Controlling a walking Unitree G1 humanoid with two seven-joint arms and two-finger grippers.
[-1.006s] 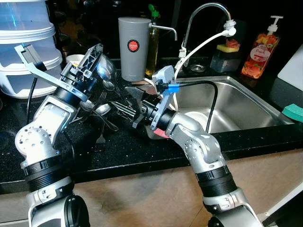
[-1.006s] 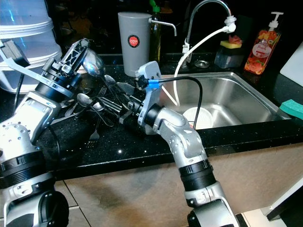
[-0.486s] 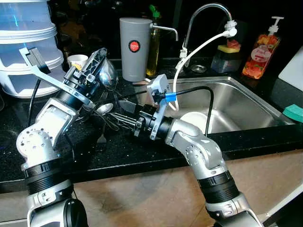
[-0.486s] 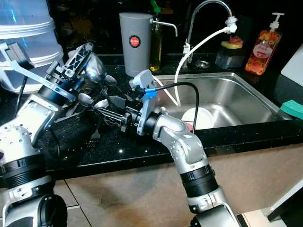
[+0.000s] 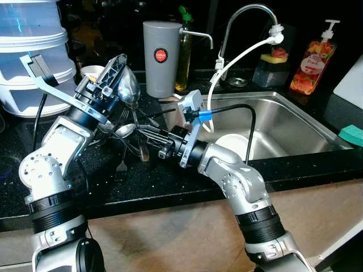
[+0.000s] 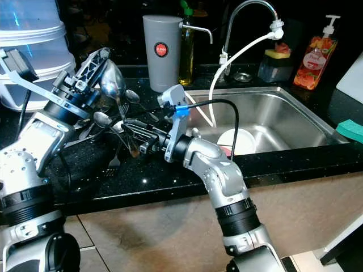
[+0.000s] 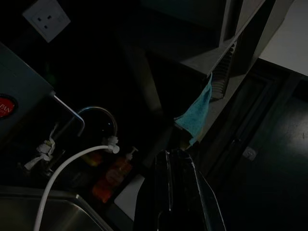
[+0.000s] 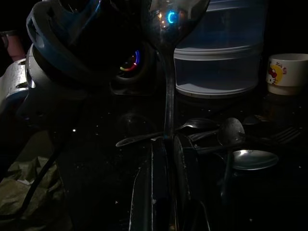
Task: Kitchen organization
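Black tabletop [image 5: 170,181], with steel sink [image 5: 295,122] to the right holding a white bowl [image 5: 231,144]. Stacked white containers [image 5: 34,56] at back left; grey canister [image 5: 160,56] behind the work area. Soap bottle [image 5: 309,62] and green sponge [image 5: 351,135] beside the sink.

Left gripper [image 5: 116,76]: raised above the tabletop, jaws closed on a large spoon [image 5: 129,90], bowl uppermost, handle hanging down. Right gripper [image 5: 148,136]: reaching leftward from the sink side, jaws nearly closed around the lower handle of the same spoon, as seen from the right wrist.

Loose cutlery pile [image 6: 110,127] of spoons and forks lying unsorted on the tabletop beneath both grippers.

Progress, by judgement: early. One spoon lifted; pile unsorted and no cutlery yet placed in a holder.
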